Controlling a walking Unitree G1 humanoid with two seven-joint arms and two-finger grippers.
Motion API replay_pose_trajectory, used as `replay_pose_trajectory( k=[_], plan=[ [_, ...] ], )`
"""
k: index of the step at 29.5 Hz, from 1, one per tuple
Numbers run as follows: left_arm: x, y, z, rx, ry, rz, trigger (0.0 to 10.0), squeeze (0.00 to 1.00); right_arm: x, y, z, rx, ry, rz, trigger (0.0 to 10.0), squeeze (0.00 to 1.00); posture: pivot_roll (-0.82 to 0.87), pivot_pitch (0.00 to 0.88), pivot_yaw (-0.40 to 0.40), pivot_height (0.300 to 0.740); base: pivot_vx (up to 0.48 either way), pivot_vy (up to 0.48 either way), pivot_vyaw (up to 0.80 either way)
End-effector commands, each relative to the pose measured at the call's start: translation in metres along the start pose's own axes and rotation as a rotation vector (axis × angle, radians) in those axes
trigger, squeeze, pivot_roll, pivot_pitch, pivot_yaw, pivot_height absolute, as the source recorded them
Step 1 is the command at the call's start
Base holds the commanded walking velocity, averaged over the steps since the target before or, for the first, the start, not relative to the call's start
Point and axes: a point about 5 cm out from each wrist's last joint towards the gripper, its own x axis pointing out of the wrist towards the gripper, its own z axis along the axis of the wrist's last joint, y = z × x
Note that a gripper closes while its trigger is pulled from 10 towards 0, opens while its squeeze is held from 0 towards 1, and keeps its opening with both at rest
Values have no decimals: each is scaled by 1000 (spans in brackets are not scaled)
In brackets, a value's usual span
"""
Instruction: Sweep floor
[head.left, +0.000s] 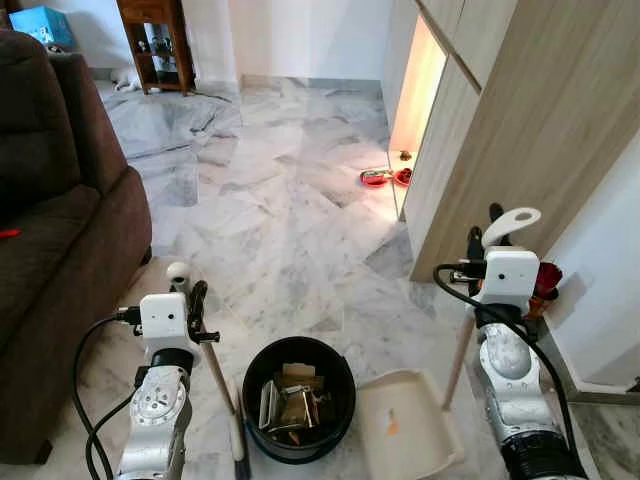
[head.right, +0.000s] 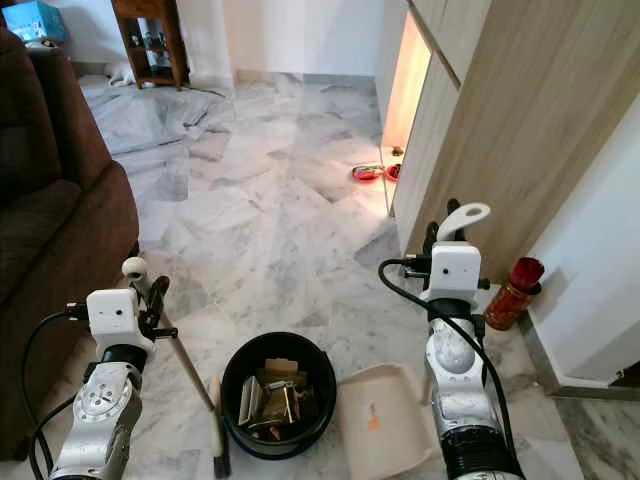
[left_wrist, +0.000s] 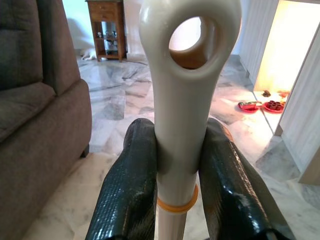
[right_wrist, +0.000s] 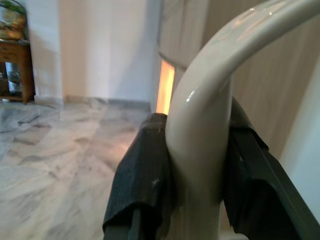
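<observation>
Your broom (head.left: 213, 372) stands at the robot's left, its cream handle slanting down from the left gripper (left_wrist: 178, 165) to a dark brush head on the marble floor (head.left: 290, 220), just beside the black bin (head.left: 298, 398). In the left wrist view you can see both black fingers (left_wrist: 131, 185) pressed against the handle right below its looped hanging eye, with an orange ring around the shaft under the grip. The left arm is raised in front of the body, forearm about level, the wrist camera block facing you.

On your right, the cream dustpan (head.left: 405, 420) lies flat on the floor, touching the bin's right side, with a small orange scrap on its tray. Its long handle rises to the right gripper (right_wrist: 197, 165), whose fingers are clamped on either side of the curved top of the handle. The right arm also reaches forward, forearm about level, the white handle loop sticking out above the wrist.

The bin sits between the two arms and holds crumpled paper and shiny wrappers.

Farther out, a brown sofa (head.left: 60, 230) fills the left side, and a wooden cabinet (head.left: 480, 130) stands on the right with a lit gap. Two red dishes (head.left: 385, 177) lie on the floor by that gap, and a red container (head.right: 510, 292) stands near the right arm against the wall. A dark wooden shelf unit (head.left: 155, 40) stands at the far end.
</observation>
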Motion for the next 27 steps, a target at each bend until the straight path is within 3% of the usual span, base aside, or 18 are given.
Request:
replay_pose_trajectory(
  k=[1,6,16,27],
  plan=[
    [1,-3,8,-20,-33,-12,10000,0,4,-2,3,53,-10,-22,10000,0,30,0,-17,740,0,0,0],
    [1,-3,8,-24,-34,-19,10000,0,2,-5,-4,120,20,-46,10000,0,31,0,-15,740,0,0,0],
    [0,-5,8,-31,-33,-29,10000,0,1,-8,-8,131,23,-47,10000,0,30,0,-13,740,0,0,0],
    [1,-5,9,-32,-33,-29,10000,0,3,-6,-8,130,20,-34,10000,0,29,0,-11,740,-249,0,0]
  ],
)
